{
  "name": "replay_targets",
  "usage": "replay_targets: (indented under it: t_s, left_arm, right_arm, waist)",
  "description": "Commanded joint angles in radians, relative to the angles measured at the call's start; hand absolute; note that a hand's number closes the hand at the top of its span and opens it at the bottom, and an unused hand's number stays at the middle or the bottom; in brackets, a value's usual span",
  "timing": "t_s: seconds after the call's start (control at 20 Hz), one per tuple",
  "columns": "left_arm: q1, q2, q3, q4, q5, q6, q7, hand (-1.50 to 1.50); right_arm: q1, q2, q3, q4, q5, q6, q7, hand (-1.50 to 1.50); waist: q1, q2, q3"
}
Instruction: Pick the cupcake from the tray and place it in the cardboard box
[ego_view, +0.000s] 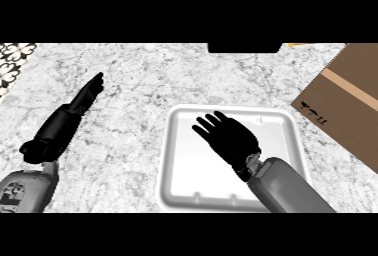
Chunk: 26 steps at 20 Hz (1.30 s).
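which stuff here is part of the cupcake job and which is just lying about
Part of the job:
- tray
- cardboard box
- right hand, open over the tray
- cupcake: not visible, perhaps hidden under that hand

Just lying about:
- patterned cloth at the far left edge
- left hand, open, resting on the counter

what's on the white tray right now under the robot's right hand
The right hand hangs open over the white tray. The bare tray floor shows around it; no cupcake is visible, and whatever lies beneath the hand is covered.
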Motion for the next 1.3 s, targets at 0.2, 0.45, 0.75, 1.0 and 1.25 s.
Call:
replay_targets:
  t_s: [0.2,0.45,0.75,1.0,1.25]
  left_arm:
    - [0.040,-0.041,0.020,-0.066,-0.043,-0.027,0.026,0.00]
    - [-0.031,-0.061,0.055,0.063,-0.071,-0.034,-0.037,0.00]
    - [-0.015,-0.074,0.044,0.013,-0.064,-0.047,-0.007,0.00]
    - [0.000,-0.043,0.079,-0.038,-0.049,-0.093,0.032,0.00]
    - [0.019,-0.066,0.065,-0.070,-0.060,-0.061,0.050,0.00]
  right_arm:
    - [-0.006,0.025,-0.074,0.122,0.084,-0.053,-0.079,-1.50]
    - [-0.007,0.057,-0.071,0.196,0.116,-0.092,-0.143,-1.50]
    - [-0.079,0.012,-0.094,0.284,0.126,-0.268,-0.326,1.50]
    - [0.050,0.059,-0.038,0.176,0.197,-0.350,-0.278,1.50]
    - [0.073,0.057,-0.283,0.239,0.024,-0.319,-0.216,1.50]
  waist:
    - [0.002,0.000,0.000]
    - [-0.001,0.001,0.000]
    - [0.003,0.001,0.000]
    - [-0.002,-0.002,0.000]
    - [-0.005,-0.004,0.001]
